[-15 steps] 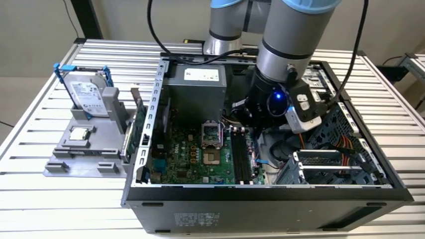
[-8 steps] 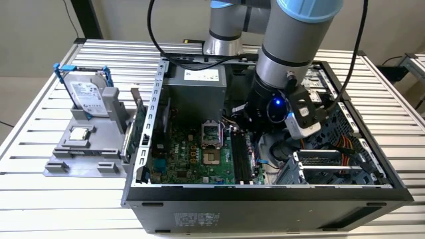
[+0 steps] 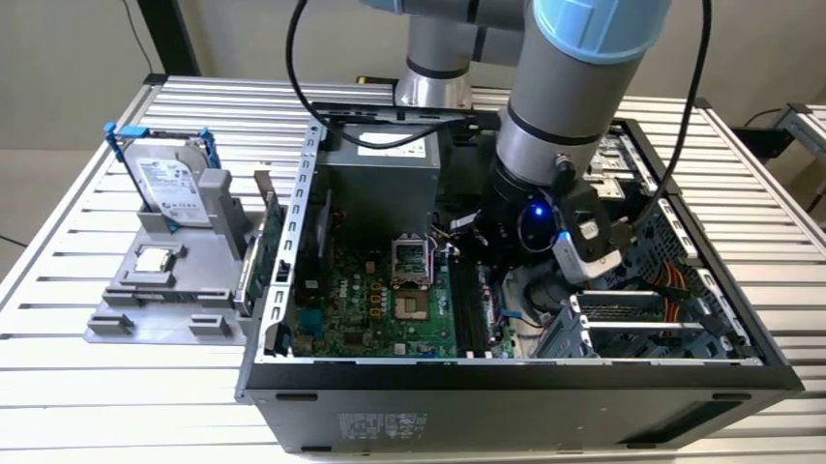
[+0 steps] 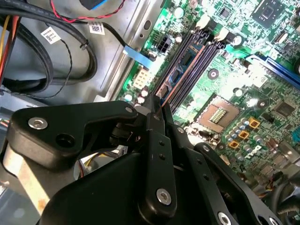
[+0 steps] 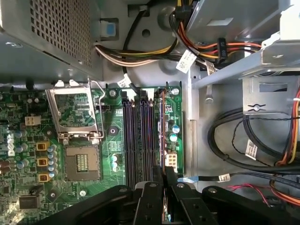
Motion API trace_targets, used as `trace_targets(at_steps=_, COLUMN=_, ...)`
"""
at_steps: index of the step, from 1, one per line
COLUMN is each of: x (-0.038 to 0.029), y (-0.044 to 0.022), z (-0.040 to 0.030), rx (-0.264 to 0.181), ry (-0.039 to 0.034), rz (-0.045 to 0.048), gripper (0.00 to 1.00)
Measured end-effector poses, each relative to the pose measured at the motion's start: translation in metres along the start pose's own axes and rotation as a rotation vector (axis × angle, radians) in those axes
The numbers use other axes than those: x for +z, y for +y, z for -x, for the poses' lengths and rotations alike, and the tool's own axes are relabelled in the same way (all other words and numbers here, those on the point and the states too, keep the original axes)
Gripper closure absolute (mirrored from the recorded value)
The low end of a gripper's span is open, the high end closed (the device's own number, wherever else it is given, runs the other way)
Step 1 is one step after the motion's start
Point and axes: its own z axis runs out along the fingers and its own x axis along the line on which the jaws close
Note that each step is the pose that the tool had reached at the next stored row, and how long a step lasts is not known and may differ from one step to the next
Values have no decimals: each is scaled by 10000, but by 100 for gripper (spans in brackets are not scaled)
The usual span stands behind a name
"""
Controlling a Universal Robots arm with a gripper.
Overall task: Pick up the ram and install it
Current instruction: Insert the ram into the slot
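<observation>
The ram (image 5: 161,131) stands on edge, seen as a thin dark strip along the memory slot farthest from the processor socket (image 5: 82,161). In the second wrist view the ram (image 4: 185,61) shows its blue-green face with dark chips, running away from the fingers. My gripper (image 5: 164,176) is shut on the ram's near end, and it (image 4: 157,105) looks the same in the second wrist view. In the exterior view the gripper (image 3: 485,256) is low inside the open computer case (image 3: 516,372), over the motherboard (image 3: 374,300). Whether the ram is fully seated I cannot tell.
Empty memory slots (image 5: 138,136) lie beside the ram. Cable bundles (image 5: 243,140) and a metal drive cage (image 3: 645,319) crowd the side by the arm. The power supply (image 3: 381,188) stands at the case's back. Outside, a grey holder (image 3: 162,290) carries a hard drive (image 3: 168,179) and a small processor chip (image 3: 155,259).
</observation>
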Motion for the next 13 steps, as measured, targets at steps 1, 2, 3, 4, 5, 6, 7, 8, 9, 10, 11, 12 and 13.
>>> trace_targets(at_steps=1, x=8, y=-1, z=0, rx=-1, ry=0, rz=-3, gripper=100)
trace_targets(at_steps=2, x=16, y=-4, z=0, rx=-1, ry=0, rz=-3, gripper=100)
trace_targets(at_steps=3, x=24, y=-9, z=0, rx=-3, ry=0, rz=-5, gripper=100)
trace_targets(at_steps=4, x=34, y=-11, z=0, rx=-5, ry=0, rz=-2, gripper=100)
trace_targets(at_steps=5, x=43, y=-14, z=0, rx=-7, ry=0, rz=-4, gripper=100)
trace_targets(at_steps=6, x=51, y=-19, z=1, rx=-10, ry=0, rz=-2, gripper=100)
trace_targets(at_steps=7, x=59, y=-23, z=1, rx=-13, ry=0, rz=-3, gripper=100)
trace_targets(at_steps=8, x=66, y=-29, z=1, rx=-15, ry=0, rz=-1, gripper=100)
trace_targets(at_steps=9, x=73, y=-35, z=1, rx=-18, ry=0, rz=-2, gripper=100)
trace_targets(at_steps=10, x=80, y=-39, z=2, rx=-19, ry=0, rz=0, gripper=100)
trace_targets(at_steps=11, x=87, y=-45, z=1, rx=-21, ry=0, rz=-2, gripper=100)
trace_targets(at_steps=12, x=94, y=-51, z=0, rx=-28, ry=0, rz=-1, gripper=100)
trace_targets(at_steps=13, x=99, y=-58, z=-1, rx=-38, ry=0, rz=-3, gripper=100)
